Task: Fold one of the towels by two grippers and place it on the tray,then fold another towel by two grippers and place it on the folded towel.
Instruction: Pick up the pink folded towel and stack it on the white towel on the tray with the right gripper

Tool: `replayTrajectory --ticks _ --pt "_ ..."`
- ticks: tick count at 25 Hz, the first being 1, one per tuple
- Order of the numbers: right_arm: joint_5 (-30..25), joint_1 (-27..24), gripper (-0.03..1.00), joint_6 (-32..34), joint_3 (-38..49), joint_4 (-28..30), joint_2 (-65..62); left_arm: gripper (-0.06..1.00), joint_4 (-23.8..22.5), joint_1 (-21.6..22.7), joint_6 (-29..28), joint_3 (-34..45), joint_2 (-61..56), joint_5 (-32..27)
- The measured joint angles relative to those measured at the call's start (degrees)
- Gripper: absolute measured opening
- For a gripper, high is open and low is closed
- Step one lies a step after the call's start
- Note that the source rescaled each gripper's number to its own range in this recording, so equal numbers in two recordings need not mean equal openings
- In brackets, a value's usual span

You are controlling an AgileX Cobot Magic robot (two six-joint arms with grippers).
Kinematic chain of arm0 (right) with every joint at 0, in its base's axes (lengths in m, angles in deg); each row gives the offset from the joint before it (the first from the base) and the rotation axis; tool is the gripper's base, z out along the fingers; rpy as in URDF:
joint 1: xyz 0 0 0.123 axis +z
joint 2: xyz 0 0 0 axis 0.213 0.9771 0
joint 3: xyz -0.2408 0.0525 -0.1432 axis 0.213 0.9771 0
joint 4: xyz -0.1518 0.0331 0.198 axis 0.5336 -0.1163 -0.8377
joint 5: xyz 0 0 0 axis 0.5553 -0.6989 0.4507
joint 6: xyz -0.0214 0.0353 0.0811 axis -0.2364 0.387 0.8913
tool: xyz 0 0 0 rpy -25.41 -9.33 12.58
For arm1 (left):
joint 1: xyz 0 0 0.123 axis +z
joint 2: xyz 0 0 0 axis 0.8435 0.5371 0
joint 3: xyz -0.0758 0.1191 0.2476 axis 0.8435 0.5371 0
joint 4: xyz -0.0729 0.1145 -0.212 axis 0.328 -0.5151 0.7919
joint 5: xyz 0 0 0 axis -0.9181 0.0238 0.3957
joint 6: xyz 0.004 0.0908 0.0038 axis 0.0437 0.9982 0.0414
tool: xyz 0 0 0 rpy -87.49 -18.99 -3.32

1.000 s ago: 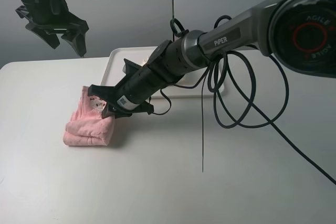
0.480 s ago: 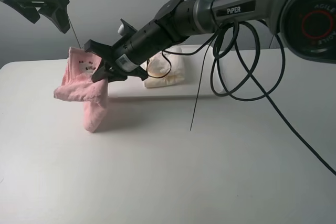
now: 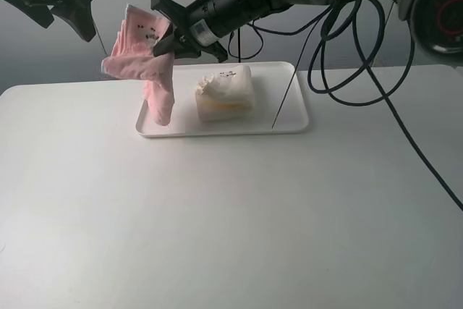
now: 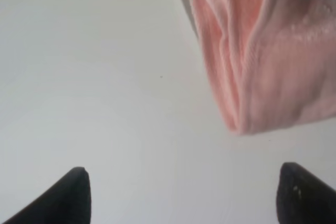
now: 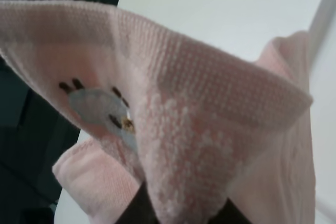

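Currently two towels, one tray. Right gripper (image 3: pixel 168 34) clamps the pink towel (image 3: pixel 145 63) — soft terry, folded, hanging above the left end of the white rectangular tray (image 3: pixel 293 117). Cream towel (image 3: pixel 226 92) sits folded on the tray. Left gripper (image 3: pixel 61 9) spread apart, empty — high, far left.

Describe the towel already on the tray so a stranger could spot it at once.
Find the white tray at the back of the table. On it sits a cream towel, folded into a block. The pink towel instead hangs in the air from the right tool.
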Motion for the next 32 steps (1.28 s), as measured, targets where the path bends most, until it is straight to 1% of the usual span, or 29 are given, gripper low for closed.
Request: replayTrajectory --ticks 6,12,20,22,25,30,32 --pt "2.7 -3.0 0.10 0.6 -1.4 5.8 0.0 0.91 0.1 0.0 0.0 -0.1 0.0 0.0" --pt "3.0 -5.6 0.10 0.7 -1.4 12.1 0.0 0.91 0.1 0.0 0.0 -0.1 0.0 0.0" --pt "3.0 -5.7 0.10 1.2 -1.4 24.9 0.0 0.91 0.1 0.0 0.0 -0.1 0.0 0.0" --pt "3.0 -5.7 0.10 1.4 -1.4 27.4 0.1 0.91 0.1 0.0 0.0 -0.1 0.0 0.0" --pt "3.4 -5.7 0.10 1.5 -1.4 29.1 0.6 0.91 0.1 0.0 0.0 -0.1 0.0 0.0" --pt "3.7 -5.7 0.10 2.8 -1.5 29.7 3.4 0.91 0.1 0.0 0.0 -0.1 0.0 0.0" --pt "3.9 -5.7 0.10 3.0 -1.5 31.3 4.4 0.91 0.1 0.0 0.0 -0.1 0.0 0.0"
